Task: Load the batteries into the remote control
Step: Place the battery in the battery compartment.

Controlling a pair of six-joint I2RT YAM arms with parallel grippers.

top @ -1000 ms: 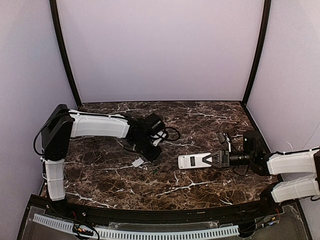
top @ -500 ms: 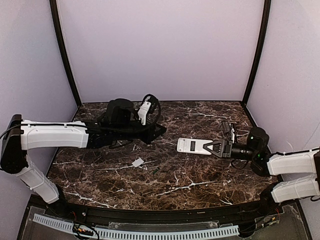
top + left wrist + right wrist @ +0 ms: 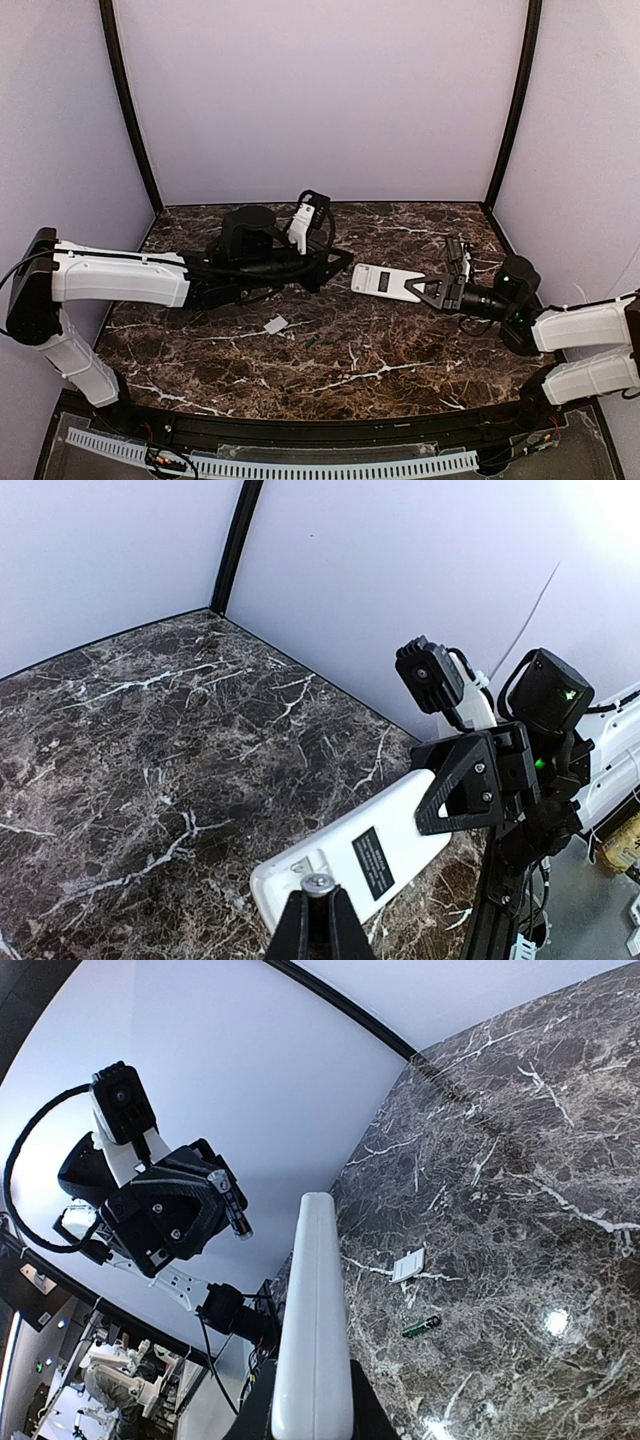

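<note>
While tight in right fingers (image 3: 432, 289), remote control (image 3: 385, 281) now nearer the battery (image 3: 232, 1208) between closed left fingers (image 3: 294, 932).

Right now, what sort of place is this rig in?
Likely an enclosed robot test booth, not a home: plain pale walls with black corner posts, a dark marble table, the right gripper holding the remote control, the left gripper pinching a battery.

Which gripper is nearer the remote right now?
Right. The right gripper clamps one end of the remote; the left gripper, holding a battery, is at the other end.
</note>
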